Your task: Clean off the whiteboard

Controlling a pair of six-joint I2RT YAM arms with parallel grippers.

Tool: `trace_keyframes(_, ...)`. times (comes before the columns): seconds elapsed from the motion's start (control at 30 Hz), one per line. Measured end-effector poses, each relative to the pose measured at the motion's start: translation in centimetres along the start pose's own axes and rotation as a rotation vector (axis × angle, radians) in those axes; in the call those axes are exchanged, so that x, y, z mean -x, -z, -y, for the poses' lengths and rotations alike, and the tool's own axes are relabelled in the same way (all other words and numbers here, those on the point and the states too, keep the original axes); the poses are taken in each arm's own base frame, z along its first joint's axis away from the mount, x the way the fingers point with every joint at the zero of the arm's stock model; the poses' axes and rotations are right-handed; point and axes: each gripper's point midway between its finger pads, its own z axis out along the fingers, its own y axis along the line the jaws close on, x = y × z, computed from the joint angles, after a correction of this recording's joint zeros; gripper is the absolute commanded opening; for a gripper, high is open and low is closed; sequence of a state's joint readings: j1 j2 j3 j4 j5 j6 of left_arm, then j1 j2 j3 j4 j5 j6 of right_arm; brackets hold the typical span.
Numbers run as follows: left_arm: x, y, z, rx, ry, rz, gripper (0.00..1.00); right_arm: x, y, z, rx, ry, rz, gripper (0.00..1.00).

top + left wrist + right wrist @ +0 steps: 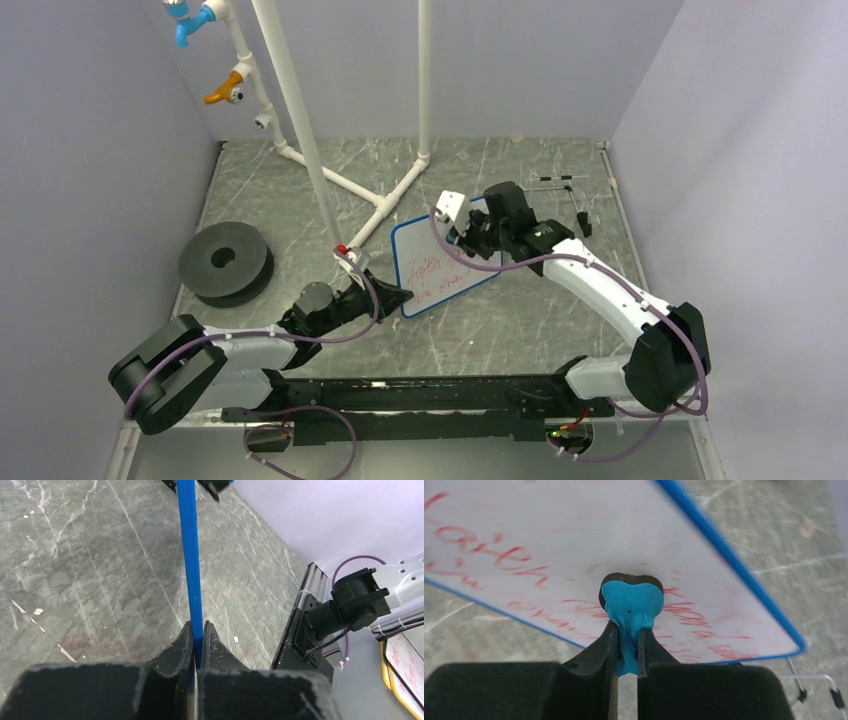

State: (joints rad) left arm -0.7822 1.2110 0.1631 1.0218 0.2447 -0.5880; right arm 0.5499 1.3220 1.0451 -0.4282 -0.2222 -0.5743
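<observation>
Near side: left pincer (198, 632) is clamped on the blue rim (190, 555) of the whiteboard (428, 288), a single pinch at the board's 7 o'clock corner in the top view. Board sits mid-table, tilted; can't tell if its far edge rests on the table (520, 320). Further out, right pincer (627, 630) is clamped on the stem of a blue eraser (633, 597), pad pressed on the board face near its 1 o'clock end. Most of the red writing (499, 560) is unwiped.

Risks, my read:
- Wipe pressure far from that one-corner pinch levers the board, so it pivots or slips out.
- Narrow hold on the eraser may let it twist.
- Strokes toward 7 o'clock bring the pincers into each other.
- Overshoot past 1 o'clock runs off the rim toward the black wire stand (583, 224).
</observation>
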Motion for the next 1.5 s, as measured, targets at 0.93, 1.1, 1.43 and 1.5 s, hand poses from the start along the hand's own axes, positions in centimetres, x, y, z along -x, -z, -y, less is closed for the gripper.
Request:
trace_keyframes(0.93,-0.3,0.0,0.6,-0.031,0.028,-0.013,0.00,-0.6,0.9,0.0,0.019,-0.044,0.041,0.00)
trace_keyframes(1.1,-0.3,0.0,0.7,-0.035,0.033,-0.017,0.00,-1.0,0.6,-3.3,0.146,0.027,0.030,0.00)
trace_keyframes(1.43,-0.6,-0.4,0.5,-0.040,0.056,-0.025,0.00,1.8,0.6,-3.3,0.178,-0.011,0.026,0.00)
trace_keyframes(1.5,-0.6,-0.4,0.5,-0.040,0.059,-0.024,0.00,2.3,0.7,-1.9,0.122,-0.030,0.033,0.00)
